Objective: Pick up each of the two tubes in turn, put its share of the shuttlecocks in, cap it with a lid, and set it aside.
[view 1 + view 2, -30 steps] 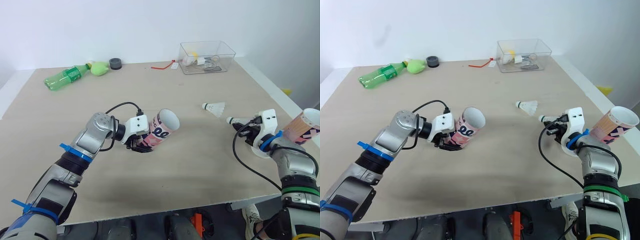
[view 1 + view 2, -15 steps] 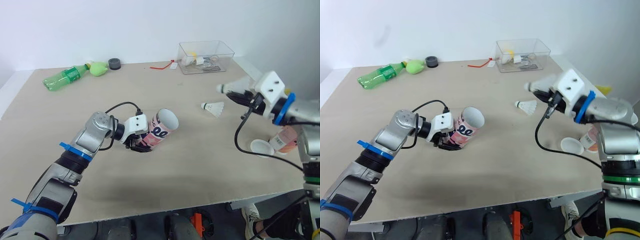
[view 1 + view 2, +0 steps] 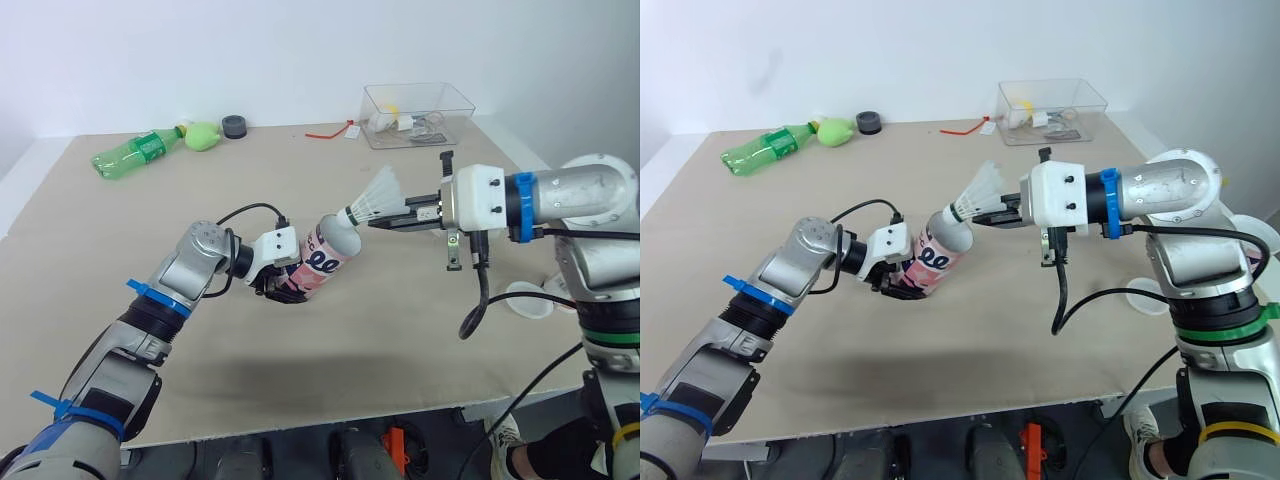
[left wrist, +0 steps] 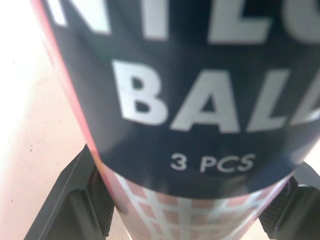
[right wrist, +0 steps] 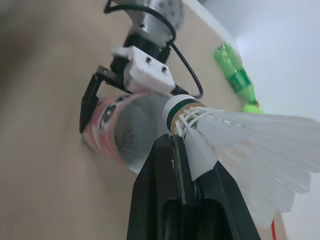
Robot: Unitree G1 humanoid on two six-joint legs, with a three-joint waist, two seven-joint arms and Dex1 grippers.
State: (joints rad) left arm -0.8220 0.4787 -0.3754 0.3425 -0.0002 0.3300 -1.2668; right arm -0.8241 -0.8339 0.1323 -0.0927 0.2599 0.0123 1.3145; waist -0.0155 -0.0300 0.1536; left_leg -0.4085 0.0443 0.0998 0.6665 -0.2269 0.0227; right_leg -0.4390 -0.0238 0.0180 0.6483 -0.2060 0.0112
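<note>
Left jaws clamped on tube point(image 3: 322, 265), counter point(image 3: 300, 380) centre, tilted, mouth toward 2 o'clock. Right jaws pinching shuttlecock point(image 3: 375, 195), cork at tube rim. Lid point(image 3: 530, 298) at 4 o'clock.

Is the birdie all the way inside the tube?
No, the shuttlecock has only its cork tip at the open mouth of the tube, with its feathers sticking out, pinched by the right gripper.

shuttlecock point(image 3: 376, 196) at tube point(image 3: 323, 264) mouth, lid point(image 3: 530, 300) right, bottle point(image 3: 130, 153) far left
</note>
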